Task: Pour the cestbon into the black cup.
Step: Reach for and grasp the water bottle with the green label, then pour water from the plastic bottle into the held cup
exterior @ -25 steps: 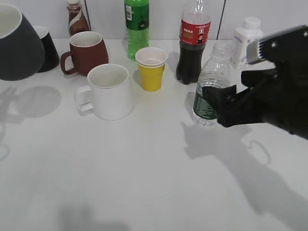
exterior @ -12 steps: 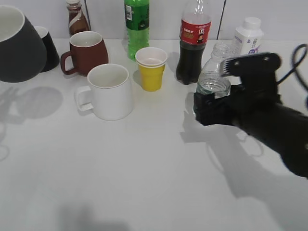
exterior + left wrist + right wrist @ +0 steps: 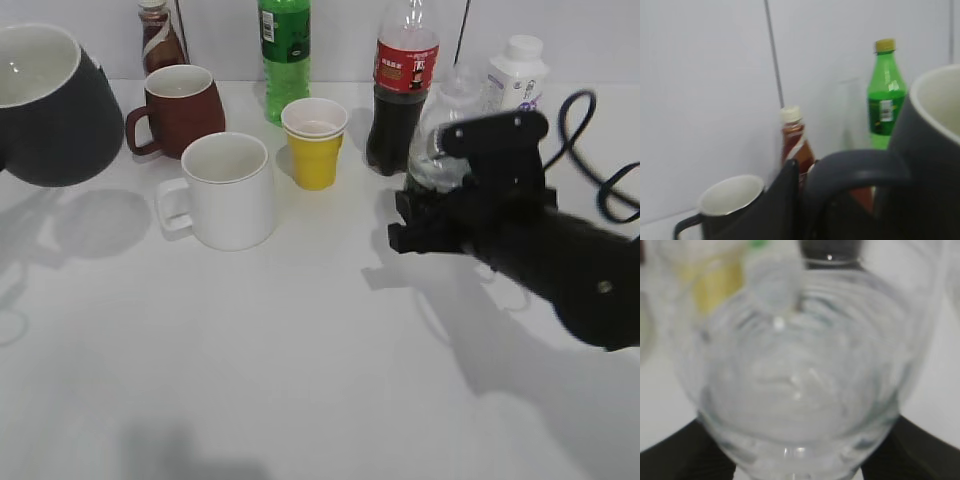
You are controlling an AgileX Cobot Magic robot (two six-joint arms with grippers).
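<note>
Since the earlier frames the black cup has been shifted rightward and tipped more, and the cestbon has been gripped in front of the cola bottle with the right arm, w/ its green label now hidden behind the arm

Tabletop is white and carries the other items. Right arm is seen reaching in from the right edge, w/ the right end effector closed around the cestbon's lower body; only the clear upper part is visible, just in front of the cola bottle. In the right wrist view the cestbon fills the frame, blurred, w/ dark finger pads pressed at both lower sides.

Black cup is held in the air at far left, tilted, white inside showing, shadow cast below. In the left wrist view its handle is gripped by the left end effector; exact jaw gap cannot be told.

White mug stands centre-left, maroon mug behind it, green soda bottle at the back, white pill bottle at back right, yellow paper cup between white mug and cola, brown sauce bottle at back left
</note>
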